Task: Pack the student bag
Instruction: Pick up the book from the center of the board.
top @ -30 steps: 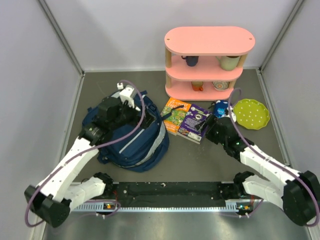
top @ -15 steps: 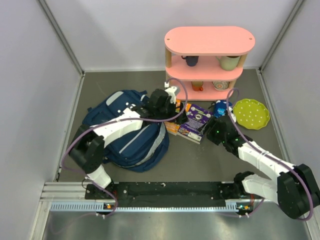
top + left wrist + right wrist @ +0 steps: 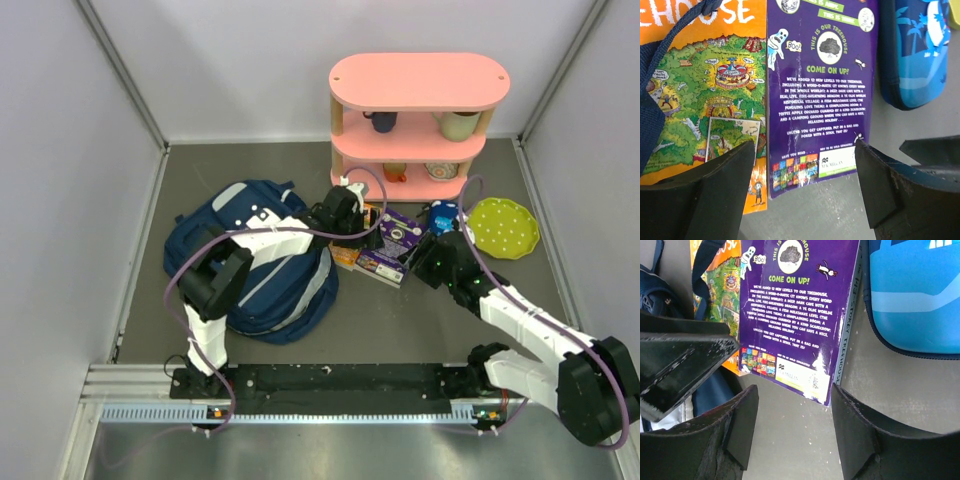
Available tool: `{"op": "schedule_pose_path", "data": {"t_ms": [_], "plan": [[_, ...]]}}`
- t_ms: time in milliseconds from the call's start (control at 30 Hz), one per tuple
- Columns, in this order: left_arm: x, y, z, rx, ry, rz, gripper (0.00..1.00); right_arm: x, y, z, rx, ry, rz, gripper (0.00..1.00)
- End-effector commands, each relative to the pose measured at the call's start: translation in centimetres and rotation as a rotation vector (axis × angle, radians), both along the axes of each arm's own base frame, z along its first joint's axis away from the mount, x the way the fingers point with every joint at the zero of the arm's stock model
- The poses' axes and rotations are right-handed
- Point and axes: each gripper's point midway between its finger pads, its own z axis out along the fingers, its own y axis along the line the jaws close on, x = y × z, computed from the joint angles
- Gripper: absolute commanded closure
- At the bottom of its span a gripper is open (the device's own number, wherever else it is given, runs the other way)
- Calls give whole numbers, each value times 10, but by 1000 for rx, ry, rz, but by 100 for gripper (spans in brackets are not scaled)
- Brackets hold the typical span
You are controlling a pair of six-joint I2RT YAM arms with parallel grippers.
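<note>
We judge the student bag (image 3: pixel 290 300) soft and floppy, so we would take it by a strap or its rim. The left tool (image 3: pixel 805 152) and right tool (image 3: pixel 794 394) gape empty above the purple book (image 3: pixel 820 90).

Just ahead of the left gripper (image 3: pixel 804 150), the purple paperback book (image 3: pixel 820 90) has a glossy paper cover that catches glare. The orange illustrated paperback (image 3: pixel 710 100) beside it looks equally slick. Up to the right, the blue printed pencil case (image 3: pixel 915 55) is smooth with a soft sheen. The gripper's black plastic fingers (image 3: pixel 725 190) are matt and scuffed. To its left, the large navy backpack (image 3: pixel 285 290) is matt woven cloth.
</note>
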Motion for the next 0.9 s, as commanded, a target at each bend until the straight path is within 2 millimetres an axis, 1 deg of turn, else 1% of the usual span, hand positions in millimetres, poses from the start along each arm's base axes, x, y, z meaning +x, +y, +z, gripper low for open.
{"op": "schedule_pose_path", "data": {"t_ms": [0, 33, 67, 133, 300, 500, 533, 633, 800, 867], "plan": [[19, -17, 13, -52, -42, 39, 16, 0, -2, 2, 3, -17, 10, 42], [21, -19, 13, -54, -40, 37, 17, 0, -2, 2, 4, -18, 9, 43], [21, -20, 7, -49, -28, 39, 18, -1, -3, 0, 2, -16, 8, 43], [18, -23, 5, -59, -9, 29, 19, -2, -4, 0, 1, -18, 5, 44], [12, -29, -9, -58, 30, 13, 26, -5, -8, -3, -9, -18, -7, 45], [2, -27, -20, -43, 74, 13, 37, -9, -11, -6, -20, -12, -11, 47], [0, -28, -22, -43, 85, 8, 38, -9, -11, -6, -21, -12, -12, 47], [-10, -30, -26, -40, 120, -19, 47, -10, -13, -5, -27, -18, -13, 48], [-23, -29, -38, -12, 153, -19, 53, -13, -21, -10, -58, -19, -34, 48], [-23, -28, -38, -12, 158, -2, 55, -10, -22, -9, -73, -22, -34, 48]]}}
